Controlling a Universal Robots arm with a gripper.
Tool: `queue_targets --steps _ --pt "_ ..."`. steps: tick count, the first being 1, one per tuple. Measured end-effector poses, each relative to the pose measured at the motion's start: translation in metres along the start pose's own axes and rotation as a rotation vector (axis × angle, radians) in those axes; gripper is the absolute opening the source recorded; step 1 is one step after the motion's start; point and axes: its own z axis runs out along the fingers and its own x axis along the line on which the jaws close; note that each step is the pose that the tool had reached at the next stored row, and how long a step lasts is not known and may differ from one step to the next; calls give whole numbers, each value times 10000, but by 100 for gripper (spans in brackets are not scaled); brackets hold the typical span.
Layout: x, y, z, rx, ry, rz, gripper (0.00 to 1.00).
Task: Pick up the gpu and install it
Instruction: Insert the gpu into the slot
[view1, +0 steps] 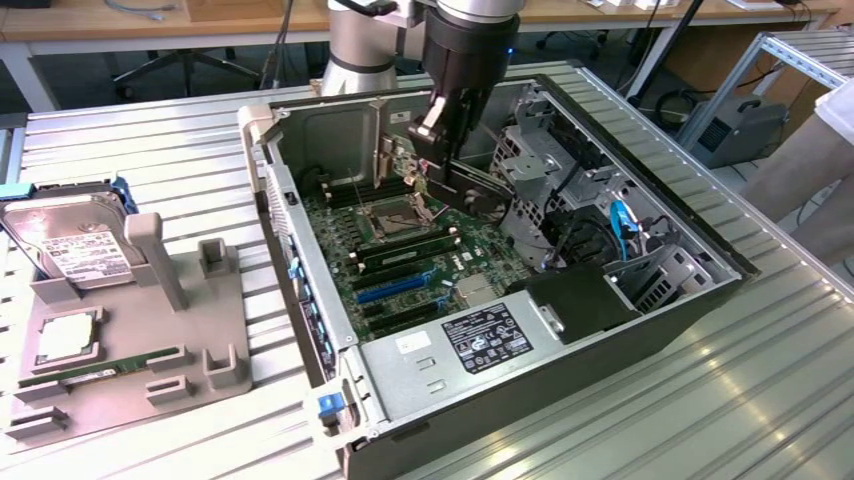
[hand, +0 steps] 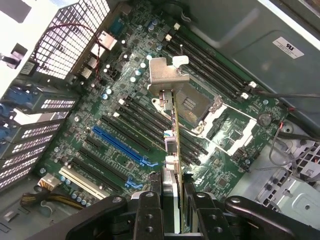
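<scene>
The silver-grey jointed robot arm (view1: 358, 45) rises just behind the open black-and-silver computer case (view1: 284, 200), at the case's far rim in the exterior view. Its black cylindrical wrist (view1: 467, 45) reaches over that rim and points steeply down into the case. The black two-fingered gripper (view1: 430, 150) hangs inside the case, below its rim. Its black fingers (hand: 149, 210) are drawn partway together, clamping the thin black-faced gpu (hand: 175, 125) card edge-on between them.

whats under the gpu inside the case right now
The gpu, held edge-on in the hand, hangs over the motherboard: black slots and the cpu socket show beside it. The strip of board directly beneath its edge is covered.
</scene>
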Motion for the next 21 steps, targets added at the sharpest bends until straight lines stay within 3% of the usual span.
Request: queue_targets --steps 21 --pt "-115 -82 17 -10 -5 -305 28"
